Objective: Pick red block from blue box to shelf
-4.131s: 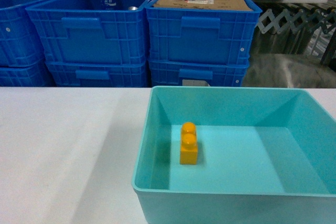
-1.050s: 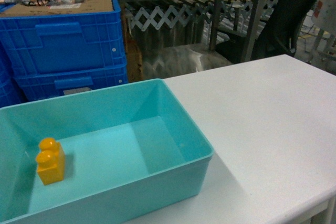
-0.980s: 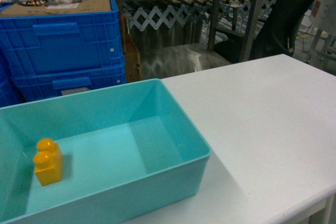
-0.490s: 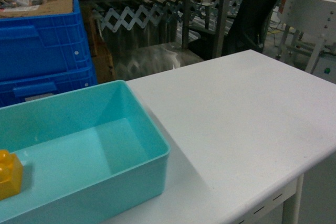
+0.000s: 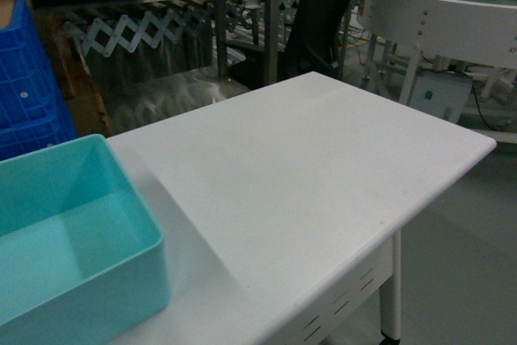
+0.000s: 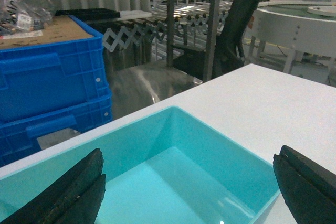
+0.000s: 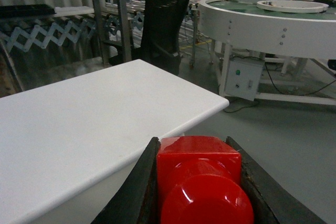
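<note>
A: Where is the red block (image 7: pixel 199 179)?

B: At the bottom centre of the right wrist view, clamped in the right gripper (image 7: pixel 198 182). The two dark fingers (image 7: pixel 137 192) press on its left and right sides, and its round stud faces the camera.

A: And what lies behind it in that view?

B: The white table (image 7: pixel 79 129) fills the left half, its corner ending near the middle. A black chair (image 7: pixel 163 22) stands behind it, and a white round conveyor table (image 7: pixel 268 24) sits at the upper right. Grey floor takes up the lower right.

A: What about the left gripper (image 6: pixel 191 187)?

B: Its jaws stand wide apart. One dark finger shows at the lower left corner of the left wrist view and the other at the lower right, with nothing between them. It hangs over the blue box (image 6: pixel 226 145), whose turquoise inside fills the lower middle of that frame.

A: Where is the box in the head view?

B: At the lower left corner, resting on the table; only its right end is in frame. Neither gripper shows there.

A: Anything else nearby?

B: Dark blue crates (image 6: pixel 47 82) are stacked at the left of the left wrist view. The shelf (image 5: pixel 242 6) of shiny metal stands at the top centre of the head view, behind the table, with the chair beside it.
</note>
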{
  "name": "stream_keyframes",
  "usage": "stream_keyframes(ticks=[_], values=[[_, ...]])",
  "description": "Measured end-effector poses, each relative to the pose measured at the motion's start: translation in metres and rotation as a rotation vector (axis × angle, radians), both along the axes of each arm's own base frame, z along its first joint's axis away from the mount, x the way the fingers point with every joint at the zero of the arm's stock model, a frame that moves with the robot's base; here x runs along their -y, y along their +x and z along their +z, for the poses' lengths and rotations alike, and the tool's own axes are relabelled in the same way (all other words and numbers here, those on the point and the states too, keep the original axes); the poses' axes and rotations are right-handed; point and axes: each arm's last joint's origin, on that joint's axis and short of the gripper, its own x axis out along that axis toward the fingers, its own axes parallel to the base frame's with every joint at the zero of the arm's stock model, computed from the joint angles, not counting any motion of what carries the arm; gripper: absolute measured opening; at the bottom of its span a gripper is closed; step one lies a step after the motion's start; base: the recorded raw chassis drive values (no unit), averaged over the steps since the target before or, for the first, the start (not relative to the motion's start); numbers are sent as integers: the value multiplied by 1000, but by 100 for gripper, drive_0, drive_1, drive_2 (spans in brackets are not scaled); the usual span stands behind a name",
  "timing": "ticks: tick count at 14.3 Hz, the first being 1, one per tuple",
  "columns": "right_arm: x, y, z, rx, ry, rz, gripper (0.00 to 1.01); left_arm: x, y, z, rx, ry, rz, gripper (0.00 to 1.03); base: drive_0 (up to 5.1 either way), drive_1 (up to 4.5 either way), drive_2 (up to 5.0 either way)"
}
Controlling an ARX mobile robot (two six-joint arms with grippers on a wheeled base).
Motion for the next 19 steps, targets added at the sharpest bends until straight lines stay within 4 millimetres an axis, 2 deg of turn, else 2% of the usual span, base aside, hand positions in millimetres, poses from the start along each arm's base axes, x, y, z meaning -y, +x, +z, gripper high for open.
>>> stream_keyframes(ticks=[19], values=[[0,0,0,0,0,0,27,0,0,0,0,0,0,98,-159,-159,-159]])
